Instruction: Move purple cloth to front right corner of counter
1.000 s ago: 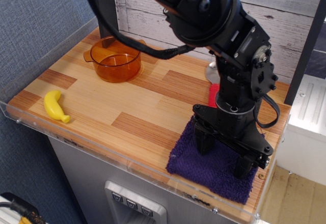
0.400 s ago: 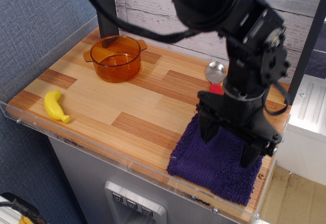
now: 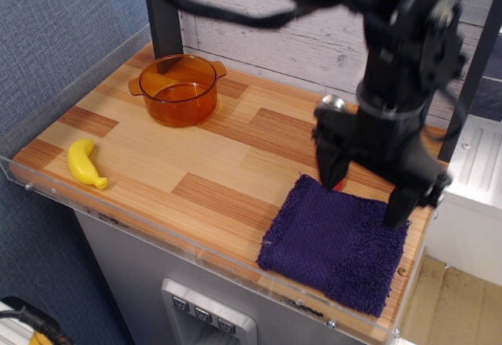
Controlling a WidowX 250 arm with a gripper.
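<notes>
The purple cloth [image 3: 336, 245] is seen lying flat on the wood-plank counter [image 3: 204, 165], at the corner marked by a small screw [image 3: 402, 270], its outer edges close beside the clear acrylic rim there. The gripper [image 3: 367, 194] is held above the cloth's far edge, clear of the fabric, with its two black fingers [image 3: 330, 165] spread wide and nothing held between them. Well apart from the cloth, an orange pot [image 3: 177, 88] is placed toward the counter's far end and a yellow banana [image 3: 85, 164] near the opposite front corner, while a metal spoon bowl [image 3: 330, 103] is partly hidden behind the gripper.
</notes>
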